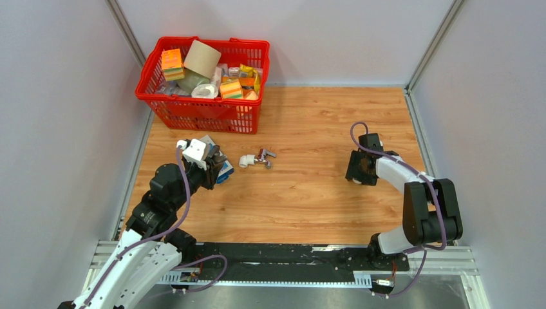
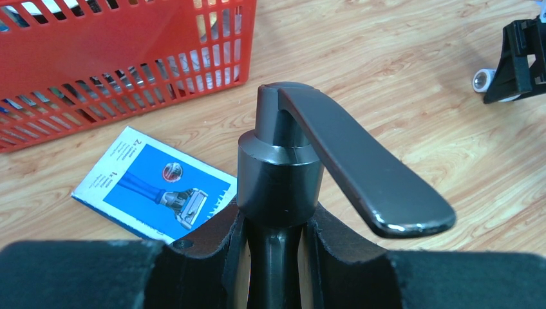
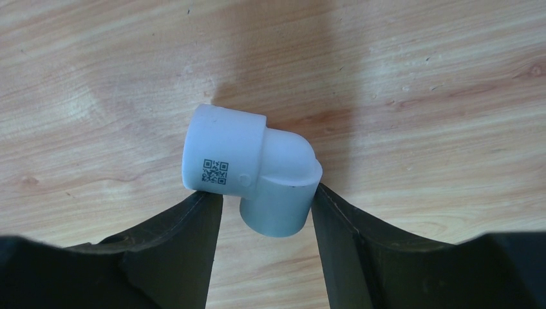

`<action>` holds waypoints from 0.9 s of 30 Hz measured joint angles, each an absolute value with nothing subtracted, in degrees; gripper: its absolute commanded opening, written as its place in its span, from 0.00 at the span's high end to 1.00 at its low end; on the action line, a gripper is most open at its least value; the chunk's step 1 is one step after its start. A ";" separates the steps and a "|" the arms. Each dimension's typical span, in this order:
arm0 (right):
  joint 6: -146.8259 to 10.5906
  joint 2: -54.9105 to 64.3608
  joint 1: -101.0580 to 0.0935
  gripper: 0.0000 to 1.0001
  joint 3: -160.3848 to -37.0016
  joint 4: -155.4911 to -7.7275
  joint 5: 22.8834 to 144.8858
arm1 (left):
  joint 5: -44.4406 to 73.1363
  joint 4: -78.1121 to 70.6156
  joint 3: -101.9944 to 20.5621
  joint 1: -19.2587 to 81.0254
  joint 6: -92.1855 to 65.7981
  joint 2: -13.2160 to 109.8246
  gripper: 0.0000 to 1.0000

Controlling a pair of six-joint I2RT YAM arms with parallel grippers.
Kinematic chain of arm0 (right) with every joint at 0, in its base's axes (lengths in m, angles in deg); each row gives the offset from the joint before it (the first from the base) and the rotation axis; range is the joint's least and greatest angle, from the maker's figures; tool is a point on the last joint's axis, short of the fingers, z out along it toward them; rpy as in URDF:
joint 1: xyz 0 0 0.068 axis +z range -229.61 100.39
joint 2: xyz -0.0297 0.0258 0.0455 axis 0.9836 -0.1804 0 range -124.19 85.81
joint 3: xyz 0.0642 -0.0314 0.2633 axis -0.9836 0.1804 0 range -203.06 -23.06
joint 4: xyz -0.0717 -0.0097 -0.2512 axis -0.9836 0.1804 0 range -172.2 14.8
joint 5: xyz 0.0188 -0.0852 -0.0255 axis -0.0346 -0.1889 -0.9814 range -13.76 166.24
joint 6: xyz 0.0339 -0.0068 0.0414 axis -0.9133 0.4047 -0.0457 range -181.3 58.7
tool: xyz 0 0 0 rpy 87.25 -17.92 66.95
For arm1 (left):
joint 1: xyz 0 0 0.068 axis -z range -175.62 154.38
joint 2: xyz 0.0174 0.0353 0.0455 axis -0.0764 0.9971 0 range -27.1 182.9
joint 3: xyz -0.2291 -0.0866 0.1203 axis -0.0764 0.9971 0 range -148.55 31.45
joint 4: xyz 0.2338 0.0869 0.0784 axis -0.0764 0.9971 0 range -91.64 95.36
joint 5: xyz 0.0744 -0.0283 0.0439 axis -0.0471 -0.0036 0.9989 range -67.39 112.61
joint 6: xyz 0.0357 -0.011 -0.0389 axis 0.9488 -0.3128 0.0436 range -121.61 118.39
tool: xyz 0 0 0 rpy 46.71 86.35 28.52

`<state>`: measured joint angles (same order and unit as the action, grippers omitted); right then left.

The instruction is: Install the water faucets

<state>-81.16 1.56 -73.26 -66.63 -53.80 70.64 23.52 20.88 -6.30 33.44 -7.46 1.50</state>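
Grippers: left gripper (image 2: 273, 241) clamped on dark grey faucet (image 2: 278, 177) near left edge of table (image 1: 309, 199) | right gripper (image 3: 267, 193) straddling white elbow fitting (image 3: 248, 151) lying near right edge, grip cannot be told | chrome faucet (image 1: 263, 157) lying left of centre

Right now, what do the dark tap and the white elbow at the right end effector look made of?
The dark tap looks metal: dark grey, semi-gloss, glints along its lever edge. The white elbow seems plastic: matte, opaque, printed QR code.

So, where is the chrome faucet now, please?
Top view: the chrome faucet lies on the table, just right of the left gripper, below the red basket.
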 measured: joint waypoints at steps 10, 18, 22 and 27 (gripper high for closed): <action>-82.34 -0.06 -71.88 0.48 -66.98 -56.77 65.87 | 22.58 20.88 -6.30 32.44 -7.48 1.45 1.00; -82.73 -1.59 -70.70 0.70 -68.01 -59.46 63.66 | 21.35 20.86 -6.30 32.02 -7.55 1.52 1.00; -82.43 -1.17 -68.76 0.81 -67.46 -60.42 63.10 | 21.07 20.88 -6.30 32.02 -7.57 2.37 1.00; -80.48 -0.08 -58.24 0.80 -66.08 -62.06 64.15 | 20.52 20.88 -6.30 32.02 -7.50 4.21 1.00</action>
